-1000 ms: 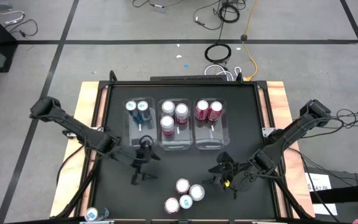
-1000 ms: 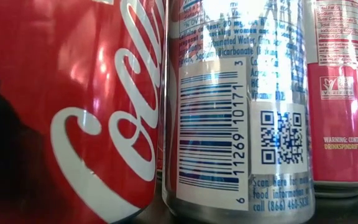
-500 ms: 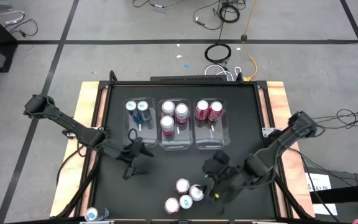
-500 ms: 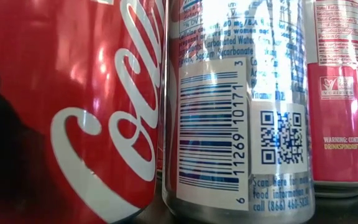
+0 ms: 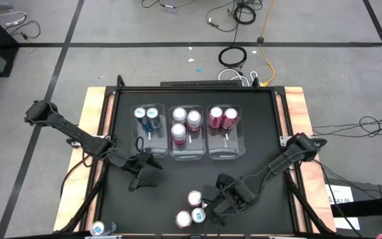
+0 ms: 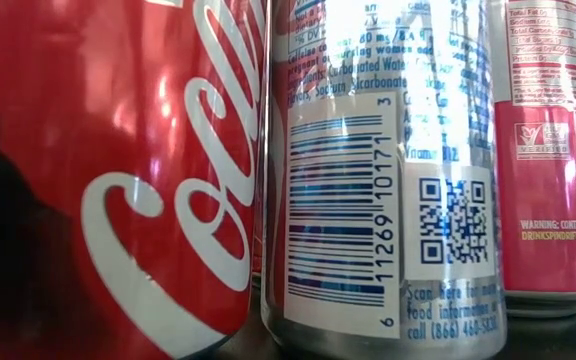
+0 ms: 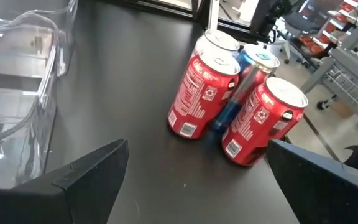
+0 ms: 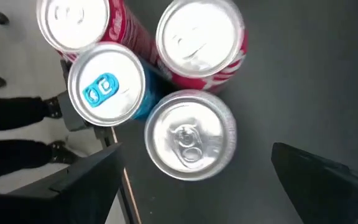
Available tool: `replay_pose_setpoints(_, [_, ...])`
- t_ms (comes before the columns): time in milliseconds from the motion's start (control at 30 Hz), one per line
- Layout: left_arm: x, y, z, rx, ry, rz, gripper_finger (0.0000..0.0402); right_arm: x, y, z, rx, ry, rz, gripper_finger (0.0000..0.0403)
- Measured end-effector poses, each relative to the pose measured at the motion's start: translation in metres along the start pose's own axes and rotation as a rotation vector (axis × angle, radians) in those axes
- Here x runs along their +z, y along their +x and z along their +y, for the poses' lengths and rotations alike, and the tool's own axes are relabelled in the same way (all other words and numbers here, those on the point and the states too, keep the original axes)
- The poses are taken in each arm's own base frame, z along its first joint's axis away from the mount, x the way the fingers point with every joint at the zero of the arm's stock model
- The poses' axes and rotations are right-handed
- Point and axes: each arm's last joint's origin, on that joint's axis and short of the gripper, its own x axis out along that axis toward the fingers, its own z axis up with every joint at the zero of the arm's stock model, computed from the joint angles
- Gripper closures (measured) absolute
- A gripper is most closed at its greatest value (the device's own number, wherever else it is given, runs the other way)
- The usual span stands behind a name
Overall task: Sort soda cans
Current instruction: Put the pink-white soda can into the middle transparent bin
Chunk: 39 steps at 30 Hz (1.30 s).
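The right gripper [image 5: 212, 201] has been swung across from the table's right side and is now poised over the loose cluster of soda cans [image 5: 192, 208] near the front edge — its fingers spread wide, nothing held. The left gripper [image 5: 140, 174] has been drawn back a little and hangs beside the left bin [image 5: 138, 137], also wide open and empty. Seven cans are already binned by colour; a pick from the cluster is judged imminent.

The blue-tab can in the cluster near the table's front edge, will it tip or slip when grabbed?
The blue-tab can stands upright touching its neighbours, so pulling it may nudge them. Its smooth metal wall probably makes it somewhat slippery. The pull tab looks unopened, so it is likely full and steady.
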Motion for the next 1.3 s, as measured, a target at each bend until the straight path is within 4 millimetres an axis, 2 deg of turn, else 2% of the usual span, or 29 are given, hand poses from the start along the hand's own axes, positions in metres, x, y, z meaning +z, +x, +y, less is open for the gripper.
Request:
replay_pose_setpoints(333, [0.0, 0.0, 0.0, 0.0, 0.03, 0.0, 0.0011, -0.001, 0.018, 0.004, -0.004, 0.013, 0.033, 0.0007])
replay_pose_setpoints(800, [-0.001, 0.0, 0.0, 0.003, 0.025, 0.008, 0.0011, 0.001, 0.064, 0.003, -0.072, -0.005, 0.106, 0.0009])
replay_pose_setpoints(933, [-0.001, 0.0, 0.0, 0.002, 0.023, 0.007, 0.0011, 0.002, 0.067, 0.002, -0.07, 0.002, 0.111, 0.004])
replay_pose_setpoints(1133, [0.0, 0.0, 0.0, 0.0, 0.023, 0.0, 0.0011, 0.004, 0.067, 0.001, -0.07, 0.005, 0.116, 0.0121])
replay_pose_setpoints(1300, [0.0, 0.0, 0.0, 0.0, 0.022, 0.001, 0.0011, 0.001, 0.059, -0.004, -0.09, 0.004, 0.155, 0.0122])
